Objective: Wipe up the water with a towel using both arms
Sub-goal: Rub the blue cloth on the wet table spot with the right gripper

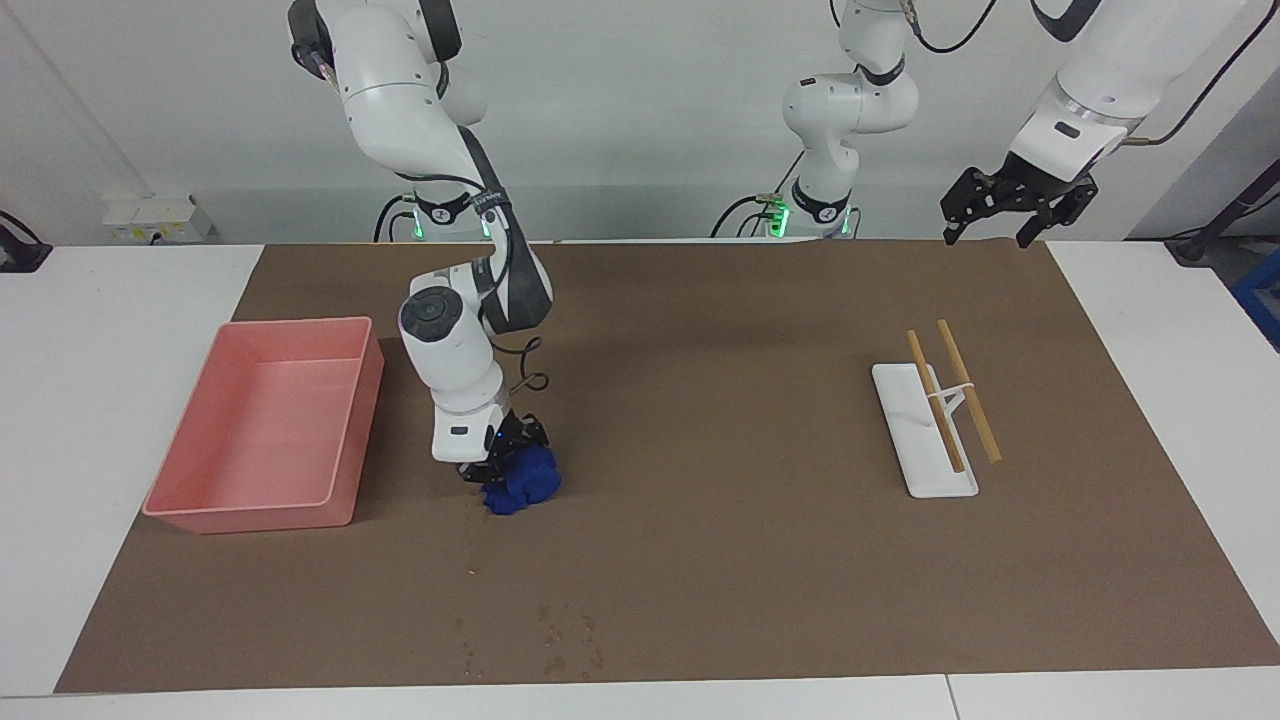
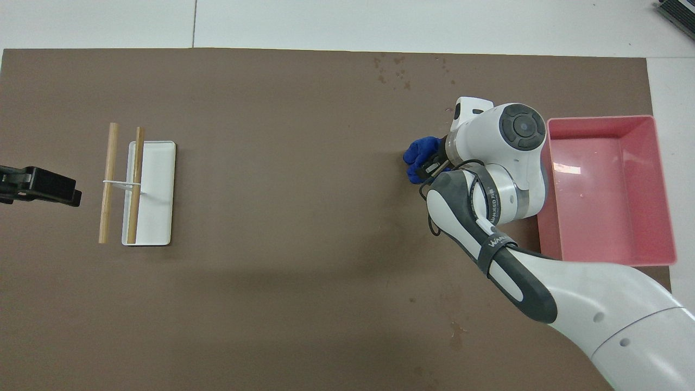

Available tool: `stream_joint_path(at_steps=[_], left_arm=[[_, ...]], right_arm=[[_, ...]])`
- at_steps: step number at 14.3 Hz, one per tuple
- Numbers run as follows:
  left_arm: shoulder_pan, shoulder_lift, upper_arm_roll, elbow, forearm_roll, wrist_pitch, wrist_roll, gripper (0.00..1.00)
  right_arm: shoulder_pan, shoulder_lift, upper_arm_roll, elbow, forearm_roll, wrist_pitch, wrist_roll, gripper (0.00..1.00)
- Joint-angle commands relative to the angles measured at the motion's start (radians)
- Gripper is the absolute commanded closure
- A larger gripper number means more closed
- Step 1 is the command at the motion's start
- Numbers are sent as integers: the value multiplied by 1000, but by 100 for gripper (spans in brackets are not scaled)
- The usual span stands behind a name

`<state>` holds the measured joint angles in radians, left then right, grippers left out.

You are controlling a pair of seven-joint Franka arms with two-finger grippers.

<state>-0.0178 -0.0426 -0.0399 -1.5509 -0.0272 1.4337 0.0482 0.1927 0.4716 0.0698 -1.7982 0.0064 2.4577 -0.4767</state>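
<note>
The blue towel (image 1: 524,487) is a lumpy bundle low on the brown mat, beside the pink tray, and it seems to touch the mat. My right gripper (image 1: 503,468) comes down on it from above and is shut on it. From overhead the towel (image 2: 419,155) pokes out from under the right wrist, with the right gripper (image 2: 433,164) mostly covered. The water (image 1: 562,640) is a scatter of small shiny drops near the mat's edge, farther from the robots than the towel; overhead the water (image 2: 395,69) shows clearly. My left gripper (image 1: 1005,218) hangs open in the air over the middle of the mat's edge at the left arm's end, and overhead the left gripper (image 2: 43,185) shows at the edge.
A pink tray (image 1: 250,516) (image 2: 602,119) stands at the right arm's end of the mat, close to the right arm's wrist. A white tray (image 1: 920,460) with two wooden sticks (image 1: 968,392) across it lies toward the left arm's end (image 2: 157,217).
</note>
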Motion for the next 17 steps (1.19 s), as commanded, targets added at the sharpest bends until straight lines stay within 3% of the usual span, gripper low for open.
stream_joint_path(at_steps=[1, 7, 17], left_arm=[[-5, -23, 5, -25, 12, 2, -1, 0], [-5, -23, 5, -25, 13, 2, -1, 0], [-5, -23, 5, -25, 13, 2, -1, 0]], right_arm=[[-54, 24, 7, 3, -196, 127, -51, 100], [-118, 53, 8, 8, -594, 293, -49, 100], [-116, 140, 11, 129, -591, 308, -37, 100]])
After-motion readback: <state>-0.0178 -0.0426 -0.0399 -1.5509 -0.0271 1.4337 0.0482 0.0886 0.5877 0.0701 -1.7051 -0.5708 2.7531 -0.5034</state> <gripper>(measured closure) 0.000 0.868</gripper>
